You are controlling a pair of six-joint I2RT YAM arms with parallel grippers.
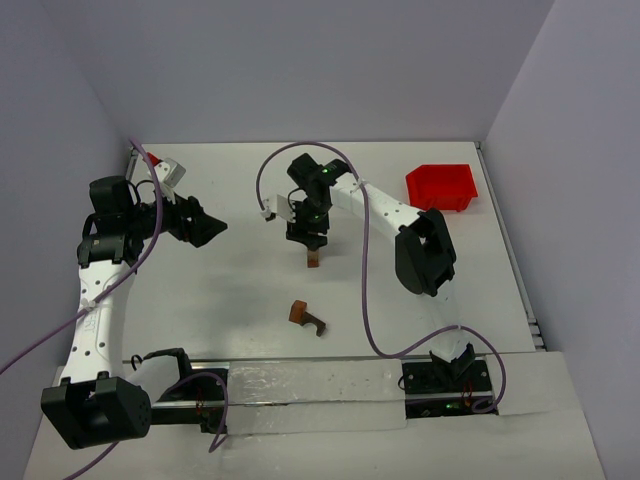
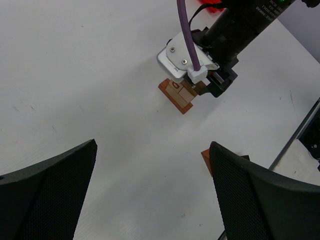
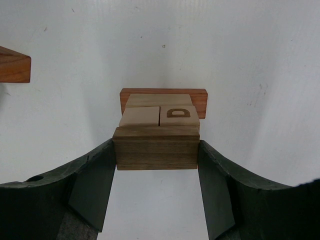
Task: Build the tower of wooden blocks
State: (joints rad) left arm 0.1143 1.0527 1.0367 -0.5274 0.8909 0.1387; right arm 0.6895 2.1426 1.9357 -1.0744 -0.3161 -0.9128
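The tower stands mid-table: a reddish base bar, a tan piece, and two tan cubes, one marked D. My right gripper is shut on a dark brown bar block and holds it at the top of the stack; in the top view the gripper hangs right over the tower. A reddish-brown arch block lies nearer me. My left gripper is open and empty, left of the tower. Its right finger hides part of the arch block.
A red plastic bin sits at the back right. A reddish-brown block end shows at the left edge of the right wrist view. A purple cable loops along the right arm. Walls close the table's back and sides.
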